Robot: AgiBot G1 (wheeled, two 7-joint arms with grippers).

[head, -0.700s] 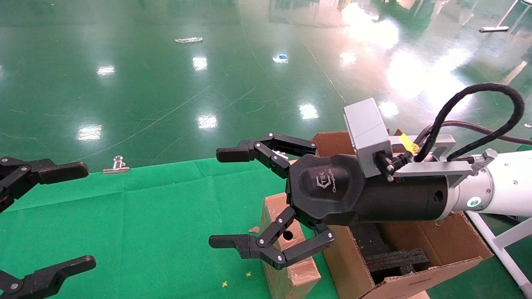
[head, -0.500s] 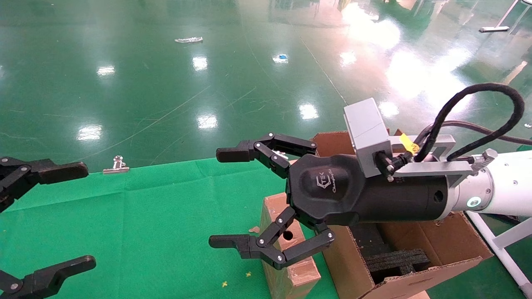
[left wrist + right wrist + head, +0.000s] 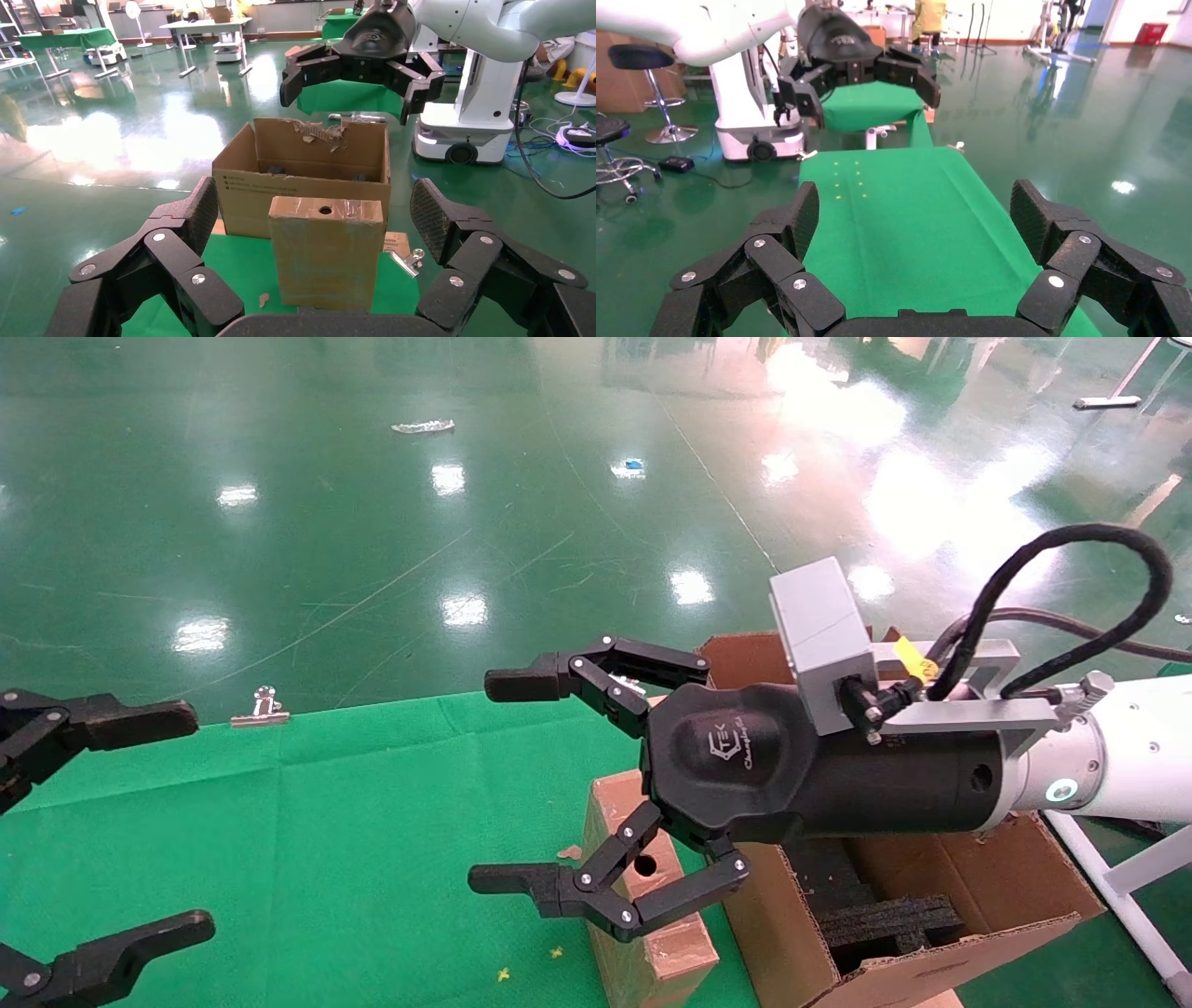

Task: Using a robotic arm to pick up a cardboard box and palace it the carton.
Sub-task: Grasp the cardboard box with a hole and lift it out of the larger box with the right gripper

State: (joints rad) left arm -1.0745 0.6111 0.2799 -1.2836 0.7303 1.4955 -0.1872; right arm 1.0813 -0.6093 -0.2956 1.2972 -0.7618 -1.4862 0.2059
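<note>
The slim brown cardboard box (image 3: 672, 947) stands upright on the green cloth, a round hole in its top edge; it faces me in the left wrist view (image 3: 325, 256). Right behind it sits the big carton (image 3: 1006, 882) with upright flaps, a torn edge (image 3: 320, 131) and black foam (image 3: 885, 919) inside. My right gripper (image 3: 495, 782) on the white robotic arm (image 3: 1131, 761) hovers open above the box, holding nothing; the box is out of the right wrist view. My left gripper (image 3: 186, 820) is open and empty at the table's left, pointing at the box (image 3: 316, 210).
A green cloth (image 3: 326, 822) covers the table, its far edge just past a metal binder clip (image 3: 261, 705). Glossy green floor lies beyond. A white stand leg (image 3: 1117, 896) runs along the carton's right side. Small yellow specks (image 3: 529, 963) dot the cloth.
</note>
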